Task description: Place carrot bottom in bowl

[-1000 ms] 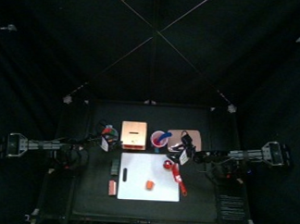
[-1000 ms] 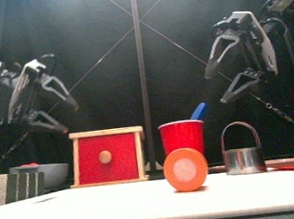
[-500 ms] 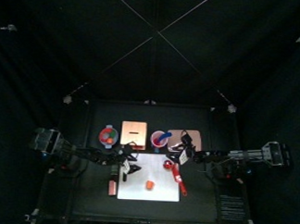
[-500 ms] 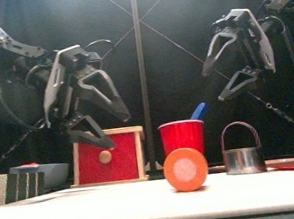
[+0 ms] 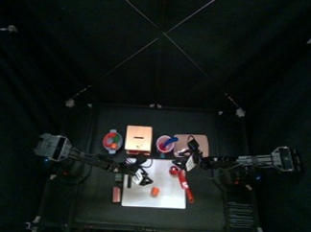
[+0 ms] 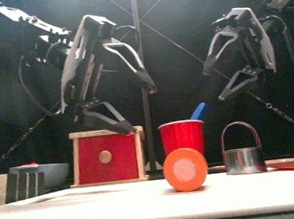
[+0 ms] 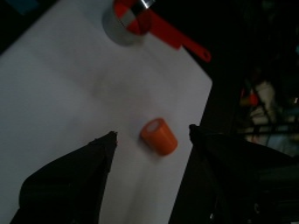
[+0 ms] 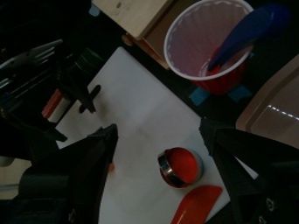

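Observation:
The carrot bottom [image 5: 156,192] is a stubby orange chunk lying on the white mat; it stands near and large in the front view [image 6: 186,169]. The left wrist view shows it [image 7: 160,137] below and between my open left jaws. My left gripper [image 5: 141,175] [image 6: 108,118] [image 7: 152,133] hangs open and empty above the mat, just beside the carrot. The bowl [image 5: 113,139], with its grey-blue rim, stands behind the mat at the back left. My right gripper [image 5: 195,169] [image 6: 240,80] [image 8: 162,136] rests raised on the right, open and empty.
A red-faced wooden box [image 6: 109,156] and a red cup [image 6: 185,137] [image 8: 211,39] stand behind the mat, and a metal cup [image 6: 240,148] stands on the mat at its back right. A long red-handled tool [image 5: 182,181] [image 7: 163,31] lies at the mat's right edge. A chunky red-and-white block [image 5: 117,193] lies at its left.
My left arm has swung in from the far left to the middle, over the mat near the carrot. The right arm and the carrot have not moved.

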Tool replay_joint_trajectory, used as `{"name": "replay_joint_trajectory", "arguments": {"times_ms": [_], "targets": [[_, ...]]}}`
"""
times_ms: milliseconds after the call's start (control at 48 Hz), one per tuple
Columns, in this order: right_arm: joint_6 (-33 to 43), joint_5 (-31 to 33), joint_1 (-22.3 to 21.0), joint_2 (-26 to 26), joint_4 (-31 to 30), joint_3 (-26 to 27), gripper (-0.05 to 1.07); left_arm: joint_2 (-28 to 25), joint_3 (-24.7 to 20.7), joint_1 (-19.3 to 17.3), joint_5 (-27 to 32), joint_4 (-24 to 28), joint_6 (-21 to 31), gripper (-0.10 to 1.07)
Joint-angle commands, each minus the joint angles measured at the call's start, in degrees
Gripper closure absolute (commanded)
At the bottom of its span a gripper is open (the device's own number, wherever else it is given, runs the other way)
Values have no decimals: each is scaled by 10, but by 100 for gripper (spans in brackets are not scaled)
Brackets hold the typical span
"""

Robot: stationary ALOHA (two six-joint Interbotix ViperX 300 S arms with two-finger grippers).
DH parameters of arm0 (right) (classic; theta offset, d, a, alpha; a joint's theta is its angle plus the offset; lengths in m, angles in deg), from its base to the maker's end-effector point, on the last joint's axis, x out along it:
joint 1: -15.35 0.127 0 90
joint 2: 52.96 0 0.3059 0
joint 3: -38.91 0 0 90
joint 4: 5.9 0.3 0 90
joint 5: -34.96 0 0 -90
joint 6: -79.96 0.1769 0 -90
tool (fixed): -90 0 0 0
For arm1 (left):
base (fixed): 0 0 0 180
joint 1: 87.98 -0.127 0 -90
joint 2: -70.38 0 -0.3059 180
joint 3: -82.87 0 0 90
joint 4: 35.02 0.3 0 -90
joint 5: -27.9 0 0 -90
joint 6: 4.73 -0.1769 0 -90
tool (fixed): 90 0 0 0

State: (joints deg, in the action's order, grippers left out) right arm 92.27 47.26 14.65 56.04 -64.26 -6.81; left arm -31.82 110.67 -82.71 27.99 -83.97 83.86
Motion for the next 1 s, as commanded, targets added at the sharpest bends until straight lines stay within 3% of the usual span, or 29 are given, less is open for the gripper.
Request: {"name": "replay_joint_trajectory", "arguments": {"times_ms": [0,229,396,562,750,833,979], "targets": [[-1,-3,2,9,-1,3,0,4,-38,-47,54,43,0,-1],[-1,-3,6,9,9,2,0,-49,-128,-55,178,114,9,-1],[-1,-1,6,9,14,-4,0,-84,-184,-45,261,191,65,-1],[-1,-1,6,10,19,-10,0,-91,-219,-30,325,338,221,-1],[-1,0,3,9,19,-16,0,-100,-233,3,351,485,419,-1],[-1,-1,3,10,20,-19,0,-106,-239,21,345,519,485,-1],[-2,0,2,16,20,-23,0,-118,-252,42,325,527,564,-1]]}}
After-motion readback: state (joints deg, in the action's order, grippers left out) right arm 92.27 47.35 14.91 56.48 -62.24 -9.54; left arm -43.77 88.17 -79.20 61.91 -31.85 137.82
